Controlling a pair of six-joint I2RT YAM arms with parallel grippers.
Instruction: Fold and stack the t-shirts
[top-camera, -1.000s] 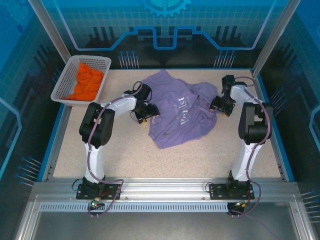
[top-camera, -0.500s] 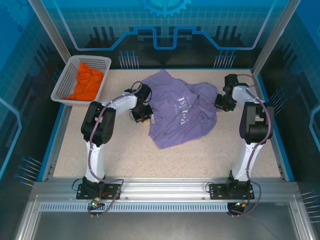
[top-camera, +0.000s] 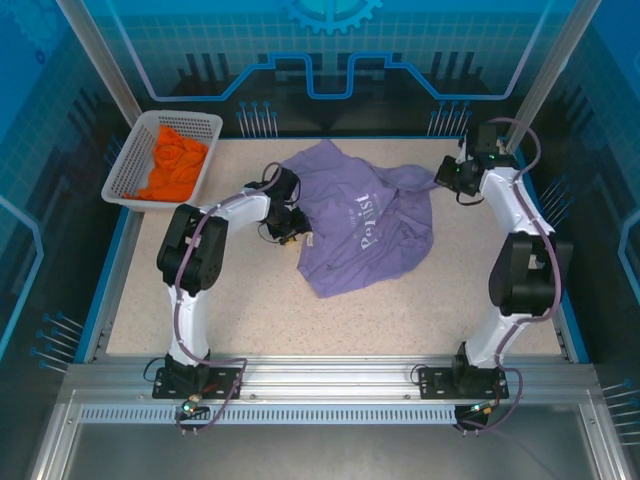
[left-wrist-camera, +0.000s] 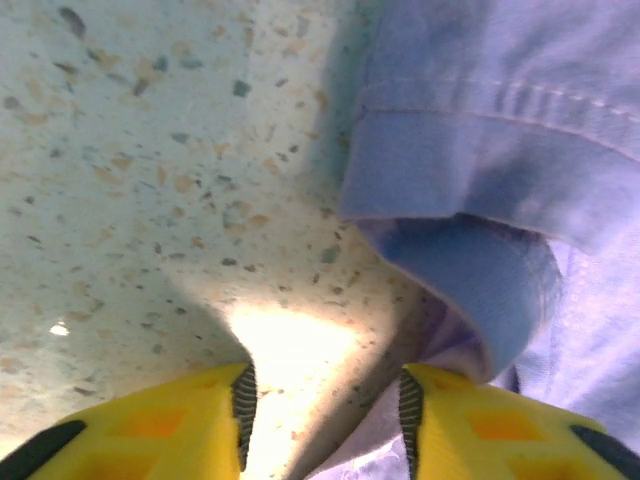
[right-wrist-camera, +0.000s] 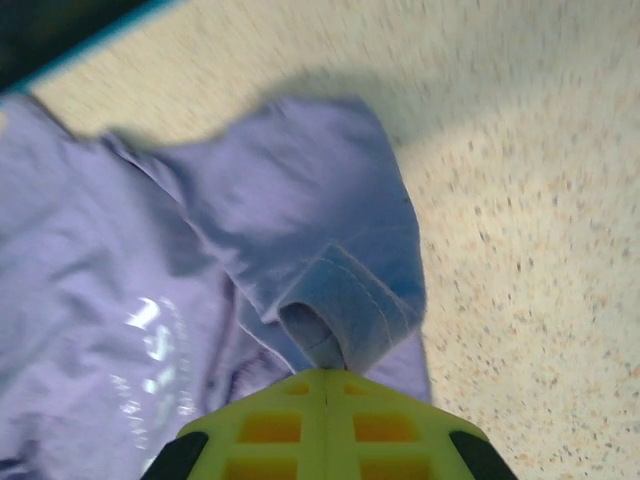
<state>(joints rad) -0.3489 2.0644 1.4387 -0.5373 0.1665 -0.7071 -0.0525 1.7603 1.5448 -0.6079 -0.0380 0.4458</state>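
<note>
The lavender t-shirt (top-camera: 365, 225) with white chest lettering lies crumpled on the table's far middle. My right gripper (top-camera: 446, 179) is at its right sleeve, lifted a little. In the right wrist view this gripper (right-wrist-camera: 325, 375) is shut on the sleeve's hemmed edge (right-wrist-camera: 345, 310). My left gripper (top-camera: 287, 226) sits low at the shirt's left edge. Its yellow fingers (left-wrist-camera: 325, 410) stand open over the speckled table, with a fold of the lavender cloth (left-wrist-camera: 500, 100) touching the right finger. The orange t-shirt (top-camera: 172, 165) lies bunched in the basket.
The white mesh basket (top-camera: 118, 176) stands at the table's far left corner. A blue raised border (top-camera: 545, 230) rims the table, with frame posts at the far corners. Bare speckled tabletop (top-camera: 330, 320) stretches in front of the shirt.
My right arm has swung toward the far right corner, drawing the sleeve outward with it. The left gripper stayed at the shirt's left edge.
</note>
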